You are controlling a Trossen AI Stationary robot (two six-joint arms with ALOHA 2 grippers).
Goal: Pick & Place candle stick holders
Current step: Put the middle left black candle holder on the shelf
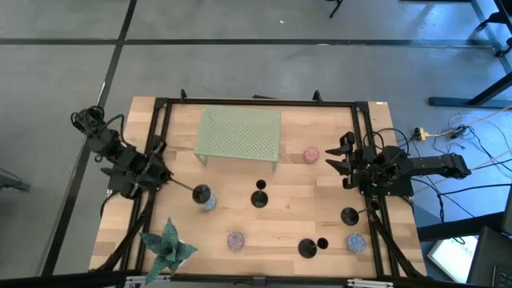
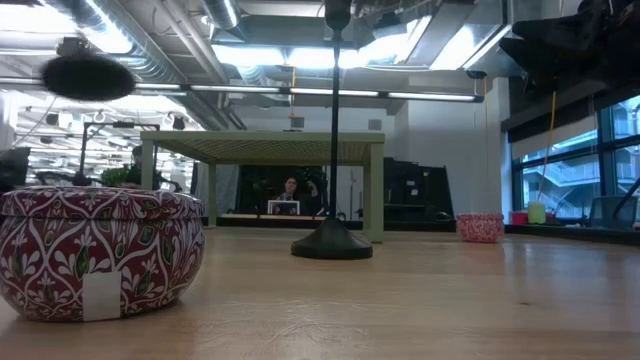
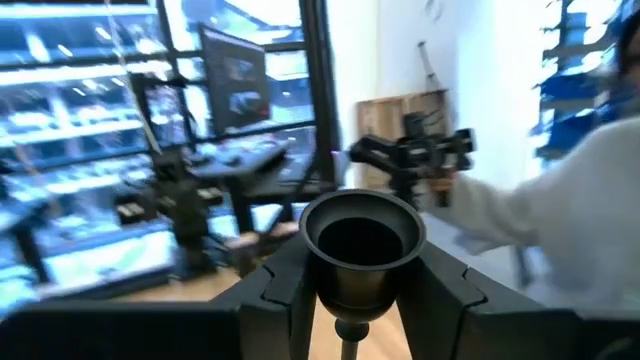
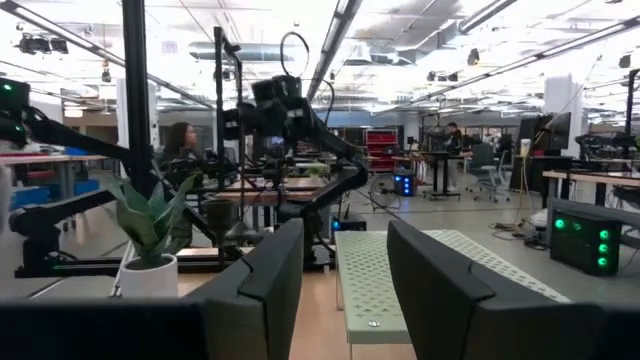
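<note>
L gripper (image 3: 352, 290), jaws shut on a candlestick holder (image 3: 360, 250) at tabletop's (image 1: 264, 224) left, mid-carry; next: set upright; R gripper (image 4: 345, 290) empty, part-open.

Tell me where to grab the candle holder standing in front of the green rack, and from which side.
Take the holder by its thin stem, just under the cup, coming in level from the right. It stands upright on a wide base, so a side grip on the stem probably holds best. The right claw is open and free; the left claw holds another holder.
</note>
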